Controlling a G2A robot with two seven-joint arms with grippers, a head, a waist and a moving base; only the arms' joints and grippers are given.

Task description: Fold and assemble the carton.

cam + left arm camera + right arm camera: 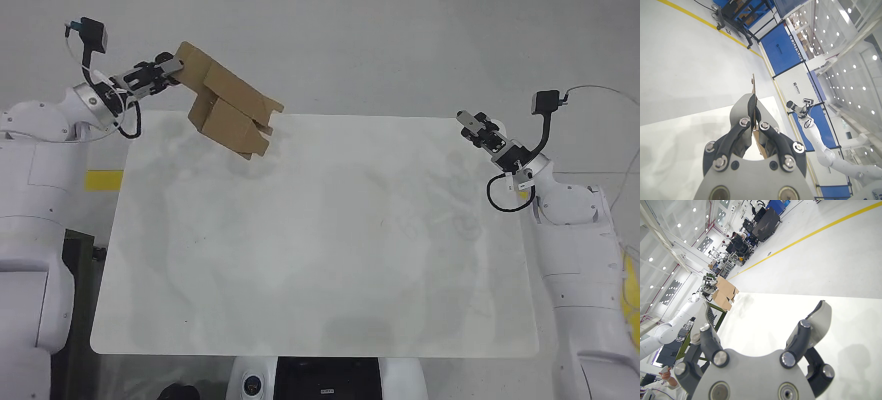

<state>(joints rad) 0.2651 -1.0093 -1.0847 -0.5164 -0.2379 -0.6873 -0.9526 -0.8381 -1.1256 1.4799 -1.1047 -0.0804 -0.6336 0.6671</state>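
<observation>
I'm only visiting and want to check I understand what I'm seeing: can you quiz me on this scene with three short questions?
1. True or false: the carton lies flat in the middle of the table.
2. The left gripper is: A) shut on the carton's edge; B) open above the table; C) resting on the table.
3. Fill in: the fingers of the right gripper are ___.
Key: 1 false, it is held up at a far corner of the table; 2 A; 3 open.
</observation>
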